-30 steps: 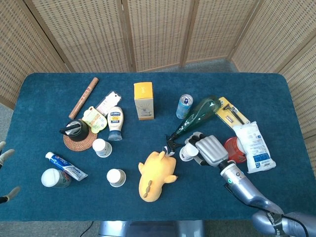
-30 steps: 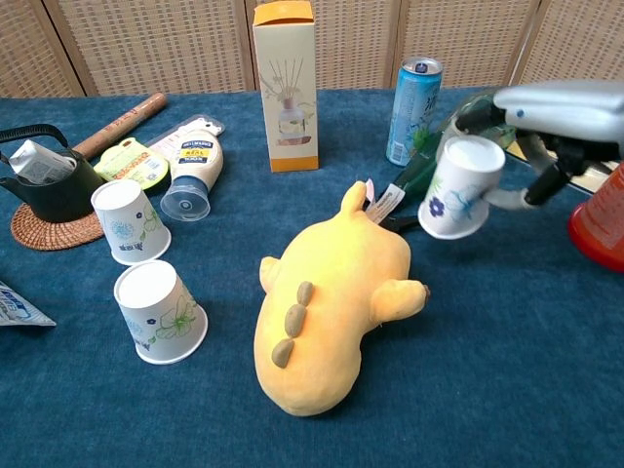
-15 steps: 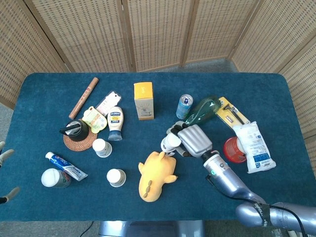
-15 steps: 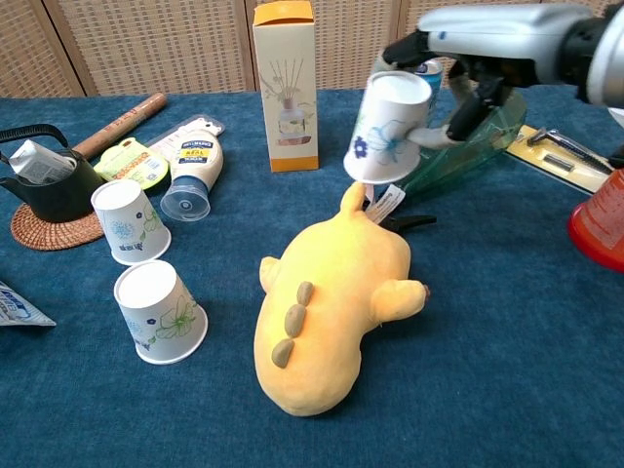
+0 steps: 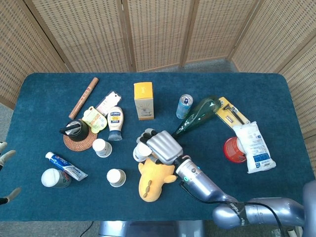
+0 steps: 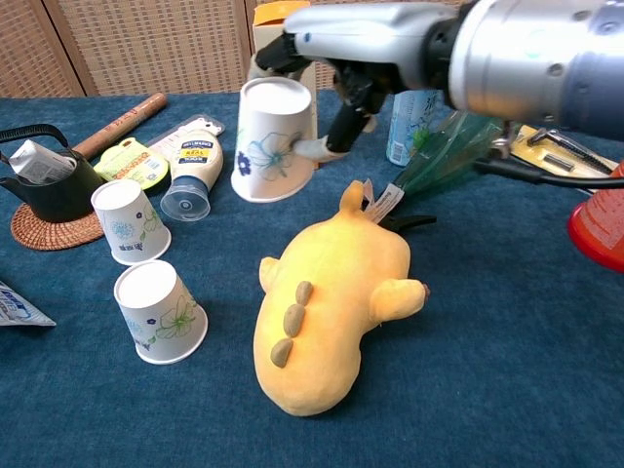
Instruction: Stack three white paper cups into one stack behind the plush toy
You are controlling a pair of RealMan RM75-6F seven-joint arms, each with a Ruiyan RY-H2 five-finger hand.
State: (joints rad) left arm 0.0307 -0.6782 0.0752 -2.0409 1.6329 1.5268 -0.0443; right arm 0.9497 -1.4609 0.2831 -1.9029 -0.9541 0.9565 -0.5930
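We hold one cup (image 6: 270, 139) in our right hand (image 5: 160, 145), fingers wrapped around its wall. The cup is upside down, tilted, and lifted off the table (image 5: 44, 91). In the chest view it hangs left of the toy's (image 6: 327, 297) head end and in front of the box (image 5: 143, 100); in the head view it sits just above the toy's upper end.

The other two cups stand upside down on the table, left of the toy. One (image 6: 130, 221) is near the coaster (image 6: 54, 230) with the black kettle (image 6: 47, 185). The second (image 6: 160, 311) is nearer the table's front edge. The two are close together but apart.

The toy lies on its belly near the table centre. The can (image 5: 184, 106) and green bottle (image 5: 197, 115) lie behind it to the right.

Our left hand (image 5: 6, 158) shows only at the left edge of the head view; its fingers are spread wide apart.
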